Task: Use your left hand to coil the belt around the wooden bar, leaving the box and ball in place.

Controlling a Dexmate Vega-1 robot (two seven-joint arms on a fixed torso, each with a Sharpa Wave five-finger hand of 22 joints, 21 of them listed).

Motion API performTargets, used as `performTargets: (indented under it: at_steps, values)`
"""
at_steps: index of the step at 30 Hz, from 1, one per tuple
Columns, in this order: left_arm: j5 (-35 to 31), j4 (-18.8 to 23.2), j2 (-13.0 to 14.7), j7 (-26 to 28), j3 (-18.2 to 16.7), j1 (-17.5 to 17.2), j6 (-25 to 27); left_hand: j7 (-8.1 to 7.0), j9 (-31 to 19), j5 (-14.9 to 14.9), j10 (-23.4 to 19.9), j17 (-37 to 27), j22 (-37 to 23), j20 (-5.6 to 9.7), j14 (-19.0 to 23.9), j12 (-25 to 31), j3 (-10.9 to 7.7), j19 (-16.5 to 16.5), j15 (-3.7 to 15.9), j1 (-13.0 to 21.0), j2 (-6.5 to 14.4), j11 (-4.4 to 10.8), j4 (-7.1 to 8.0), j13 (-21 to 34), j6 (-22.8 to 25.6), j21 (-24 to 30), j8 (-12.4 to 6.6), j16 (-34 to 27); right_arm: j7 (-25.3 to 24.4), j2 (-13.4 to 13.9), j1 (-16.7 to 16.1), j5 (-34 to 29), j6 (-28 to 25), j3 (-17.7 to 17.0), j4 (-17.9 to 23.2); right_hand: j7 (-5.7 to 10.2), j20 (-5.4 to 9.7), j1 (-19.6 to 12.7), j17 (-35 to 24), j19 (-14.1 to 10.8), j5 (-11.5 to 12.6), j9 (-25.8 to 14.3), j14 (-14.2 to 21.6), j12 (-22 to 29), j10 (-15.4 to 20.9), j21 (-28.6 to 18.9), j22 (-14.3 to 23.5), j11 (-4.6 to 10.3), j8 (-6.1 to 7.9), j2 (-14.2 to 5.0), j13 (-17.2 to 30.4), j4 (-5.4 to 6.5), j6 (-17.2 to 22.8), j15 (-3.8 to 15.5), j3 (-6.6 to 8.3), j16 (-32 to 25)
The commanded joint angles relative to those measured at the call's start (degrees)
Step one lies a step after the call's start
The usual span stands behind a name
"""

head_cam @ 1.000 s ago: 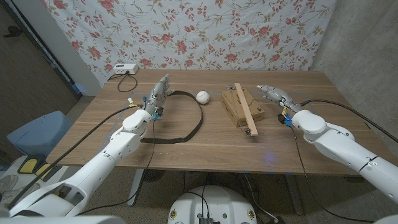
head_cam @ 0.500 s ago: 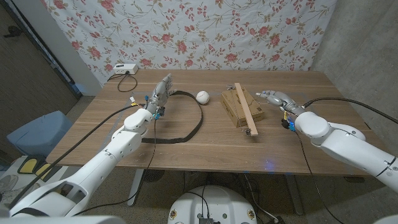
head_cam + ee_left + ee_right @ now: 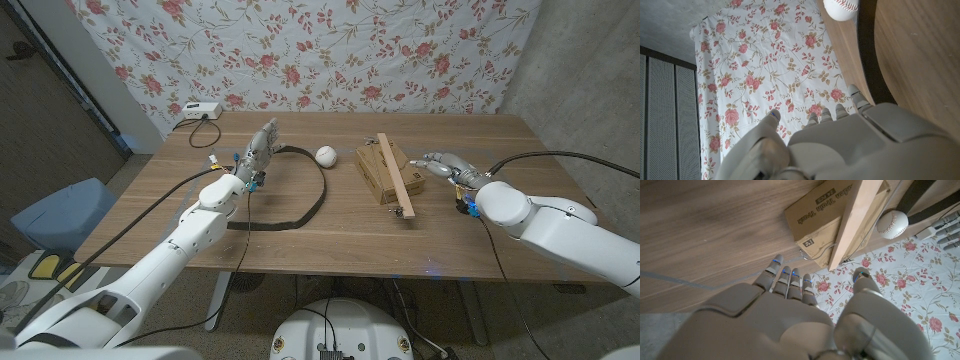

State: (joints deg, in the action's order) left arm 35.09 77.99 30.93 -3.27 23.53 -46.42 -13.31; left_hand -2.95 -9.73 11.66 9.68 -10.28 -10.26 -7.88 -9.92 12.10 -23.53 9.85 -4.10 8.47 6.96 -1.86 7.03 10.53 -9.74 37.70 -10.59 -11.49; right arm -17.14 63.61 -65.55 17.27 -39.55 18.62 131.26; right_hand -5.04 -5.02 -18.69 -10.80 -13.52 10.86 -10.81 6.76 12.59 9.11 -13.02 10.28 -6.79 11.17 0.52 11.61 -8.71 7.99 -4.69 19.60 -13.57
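A dark belt (image 3: 318,188) lies in a long open curve on the left half of the wooden table (image 3: 300,245). My left hand (image 3: 261,146) stands at the belt's far end, fingers stretched out and holding nothing; whether it touches the belt I cannot tell. In the left wrist view the belt (image 3: 869,47) runs past my left hand (image 3: 840,145) toward the ball (image 3: 841,7). The white baseball (image 3: 326,155) sits between belt and cardboard box (image 3: 376,172). The wooden bar (image 3: 394,172) lies across the box. My right hand (image 3: 441,163) hovers open just right of the box.
A white device (image 3: 199,110) with a cable sits at the table's far left corner. A flowered cloth hangs behind the table. A blue bin (image 3: 58,212) stands on the floor to the left. In the right wrist view the bar (image 3: 858,217) overhangs the box (image 3: 821,216).
My right hand has drifted toward the table's near side and closer to the box. The left hand, belt, ball, box and bar have stayed where they were.
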Motion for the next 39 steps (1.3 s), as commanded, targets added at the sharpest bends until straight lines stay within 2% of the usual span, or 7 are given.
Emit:
performTargets:
  at_steps: [1,3,8,13,19,28,39]
  values:
    - [0.45,0.63,0.49,-0.66,-0.14,-0.43,0.19,0.02,-0.28,0.30,3.44,-0.07,-0.20,-0.50,-2.62,0.41,-0.04,5.19,-0.23,-0.15,-0.53,-0.43,-0.43,0.33,-2.59,-0.06,-0.17,0.11,-1.02,1.22,3.06,-1.79,-14.34,4.39,7.38,-0.16,0.00,0.19,-0.33,-0.64,0.16,-0.12,0.32,-0.10,0.33,-0.19,0.10,-0.12,0.31,0.58,0.19,0.04,0.32,0.10,-0.32,0.02]
    - [0.45,0.53,0.47,-0.79,-0.11,-0.38,0.11,0.02,-0.28,0.31,3.42,-0.07,-0.20,-0.52,-2.62,0.40,-0.04,5.21,-0.22,-0.16,-0.54,-0.39,-0.43,0.33,-2.58,-0.11,-0.16,0.12,-1.05,1.20,3.72,-2.00,-15.78,5.16,7.89,-0.20,-0.03,0.27,-0.36,-0.81,0.17,-0.13,0.42,0.00,0.61,-0.22,0.11,-0.30,0.40,0.67,0.20,0.09,0.54,0.17,-0.42,0.01]
    - [0.56,-0.27,0.07,-1.35,0.07,0.08,-0.15,0.01,-0.28,0.32,3.43,-0.08,-0.20,-0.48,-2.57,0.37,-0.03,5.14,-0.18,-0.20,-0.54,-0.35,-0.44,0.33,-2.55,-0.17,-0.14,0.14,-0.34,0.63,8.06,-2.83,-24.69,9.66,10.87,-0.38,-0.04,0.45,-0.43,-1.35,0.22,-0.16,1.18,0.20,1.24,-0.34,0.12,-0.33,0.56,0.88,0.24,0.25,1.04,0.23,-0.70,-0.20]
    - [0.62,-1.01,-0.25,-1.70,0.21,0.36,-0.40,0.05,-0.28,0.33,3.41,-0.08,-0.21,-0.46,-2.58,0.34,-0.02,5.11,-0.25,-0.25,-0.55,-0.41,-0.45,0.34,-2.50,-0.26,-0.12,0.18,0.47,-0.42,13.73,-3.51,-33.55,14.97,12.65,-0.62,-0.18,0.64,-0.50,-1.78,0.26,-0.18,1.60,0.26,1.52,-0.43,0.13,-0.34,0.57,0.98,0.28,0.41,1.15,0.22,-0.92,-0.29]
    - [0.68,-1.66,-0.55,-1.89,0.25,0.56,-0.67,0.07,-0.29,0.34,3.49,-0.08,-0.21,-0.45,-2.60,0.28,-0.02,5.09,-0.25,-0.29,-0.55,-0.49,-0.46,0.35,-2.51,-0.36,-0.09,0.23,1.95,-1.52,19.77,-2.57,-39.49,19.87,12.65,-0.73,-0.38,1.09,-0.60,-2.52,0.26,-0.20,1.90,0.26,1.66,-0.64,0.15,-0.25,0.56,1.13,0.32,0.69,1.19,0.26,-1.26,-0.36]
    - [0.98,-1.95,-0.65,-1.80,0.16,0.69,-0.25,0.07,-0.29,0.35,3.44,-0.08,-0.22,-0.54,-2.67,0.25,-0.01,5.07,-0.26,-0.36,-0.55,-0.41,-0.49,0.36,-2.52,-0.53,-0.03,0.31,4.67,-1.65,26.79,-0.29,-40.32,25.84,10.83,-1.04,-0.47,1.70,-0.73,-3.45,0.31,-0.23,2.75,0.35,2.12,-0.87,0.17,-0.34,0.61,1.35,0.38,1.03,1.43,0.47,-1.74,-0.60]
    - [1.13,-2.05,-0.49,-1.62,-0.01,0.56,0.04,0.15,-0.30,0.38,3.74,-0.09,-0.23,-0.55,-2.83,0.08,-0.03,5.06,-0.39,-0.44,-0.50,-0.37,-0.51,0.37,-2.69,-0.77,0.07,0.43,8.01,-2.36,31.99,0.33,-38.70,30.45,9.24,-1.43,-0.87,4.55,-1.14,-5.33,0.44,-0.30,5.04,1.08,4.78,-1.21,0.23,-1.03,1.47,1.55,0.49,2.57,4.36,0.07,-3.22,-1.26]
